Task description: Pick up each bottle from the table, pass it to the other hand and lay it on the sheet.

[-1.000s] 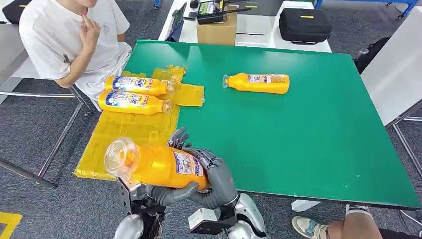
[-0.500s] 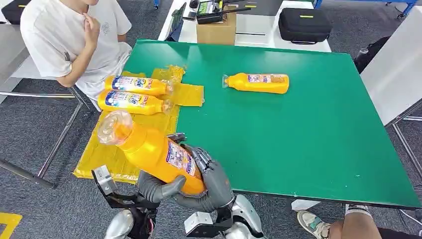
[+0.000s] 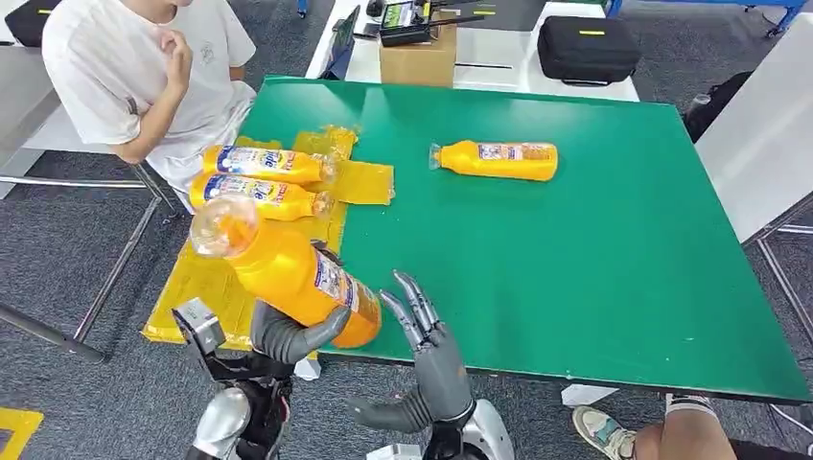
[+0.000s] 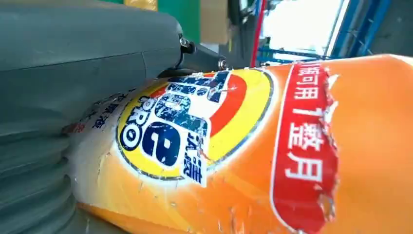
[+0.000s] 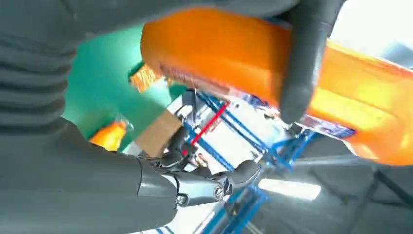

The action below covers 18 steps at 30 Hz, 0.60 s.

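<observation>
Orange labelled bottle (image 3: 288,273) tilts in left hand (image 3: 288,335).

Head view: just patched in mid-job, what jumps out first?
The big orange bottle gripped by the left robot hand, tilted over the near end of the yellow sheet. Beside it the right robot hand stands open, fingers spread, holding nothing. Two bottles lie on the sheet; one more bottle waits on the green table.
</observation>
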Tool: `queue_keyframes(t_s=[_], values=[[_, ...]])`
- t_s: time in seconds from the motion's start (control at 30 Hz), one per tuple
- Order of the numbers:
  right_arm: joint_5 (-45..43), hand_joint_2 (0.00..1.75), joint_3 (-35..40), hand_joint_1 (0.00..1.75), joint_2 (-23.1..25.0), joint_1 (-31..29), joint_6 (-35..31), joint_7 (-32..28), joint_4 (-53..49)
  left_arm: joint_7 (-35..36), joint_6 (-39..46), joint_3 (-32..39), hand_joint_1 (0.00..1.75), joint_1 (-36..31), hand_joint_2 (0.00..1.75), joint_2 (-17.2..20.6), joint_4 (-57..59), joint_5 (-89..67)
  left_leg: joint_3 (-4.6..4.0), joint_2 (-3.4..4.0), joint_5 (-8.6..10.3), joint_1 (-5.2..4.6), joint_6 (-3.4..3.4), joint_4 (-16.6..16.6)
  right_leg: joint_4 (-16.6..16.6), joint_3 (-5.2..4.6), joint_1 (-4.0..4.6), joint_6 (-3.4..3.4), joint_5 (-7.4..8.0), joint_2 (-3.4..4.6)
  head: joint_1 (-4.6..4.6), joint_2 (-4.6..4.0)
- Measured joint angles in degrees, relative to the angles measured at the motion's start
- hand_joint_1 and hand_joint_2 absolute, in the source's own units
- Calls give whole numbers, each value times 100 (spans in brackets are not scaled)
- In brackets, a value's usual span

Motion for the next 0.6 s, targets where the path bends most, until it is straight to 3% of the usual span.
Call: queue_keyframes(t_s=[0.3, 0.6], values=[[310, 0, 4, 0, -55, 49, -494, -63, -326, 175, 1227, 206, 175, -448, 175, 232, 304, -2252, 2, 5, 1, 0, 1, 0, 1, 1, 0, 0, 2, 1, -2, 0], [-394, 0, -7, 0, -103, 59, -13, -265, -527, 1076, 1867, 383, 175, -1100, 175, 665, 1325, -5557, 2, 7, 5, 0, 1, 0, 1, -1, 0, 1, 3, 0, -4, 0]])
